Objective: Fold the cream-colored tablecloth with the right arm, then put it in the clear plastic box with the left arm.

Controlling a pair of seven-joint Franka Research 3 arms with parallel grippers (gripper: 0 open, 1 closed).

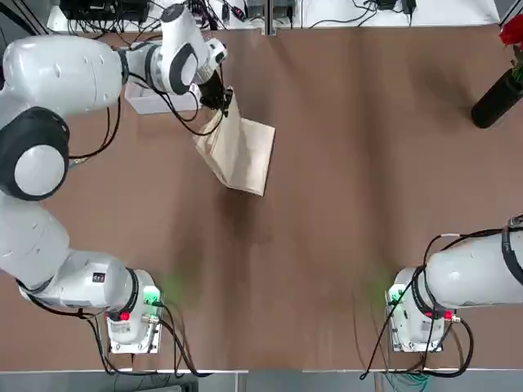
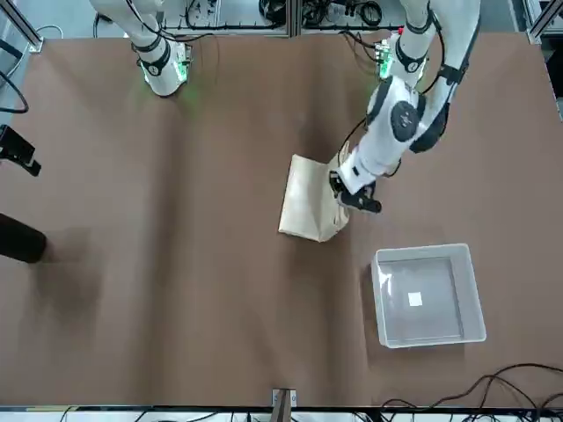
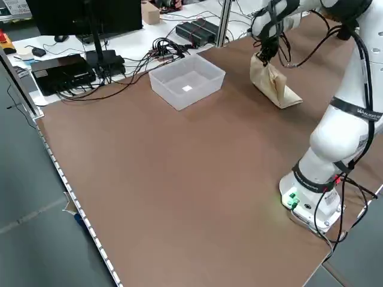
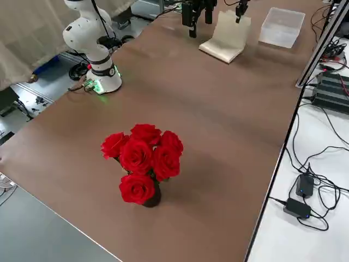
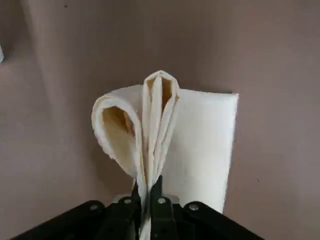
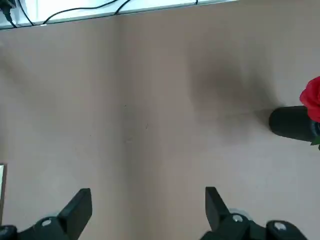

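Top view: the brown table (image 1: pixel 351 163) fills the frame, with the left arm (image 1: pixel 57 90) bent across its far left part and the right arm (image 1: pixel 470 273) drawn back beside its own base at the near right. The folded cream-colored tablecloth (image 1: pixel 241 151) sits left of centre. One end still rests on the table and the other end is raised, pinched from above by the left gripper (image 1: pixel 219 100). In the left wrist view the two black fingers (image 5: pixel 159 212) are clenched on a bunched edge of the cloth, whose layers stand up in loops in front of them. The clear plastic box (image 2: pixel 428 294) stands just beyond the cloth, towards the far edge on the robot's left side. It is apart from the cloth and holds nothing but its small white label (image 2: pixel 415 300). From above the left arm's wrist covers most of the box.

The right gripper (image 6: pixel 147 210) hangs spread wide over bare table, grasping nothing. A dark vase (image 4: pixel 151 197) of red roses (image 4: pixel 143 158) stands at the far right of the table, well apart from cloth and box. Nothing lies between the cloth and the box.
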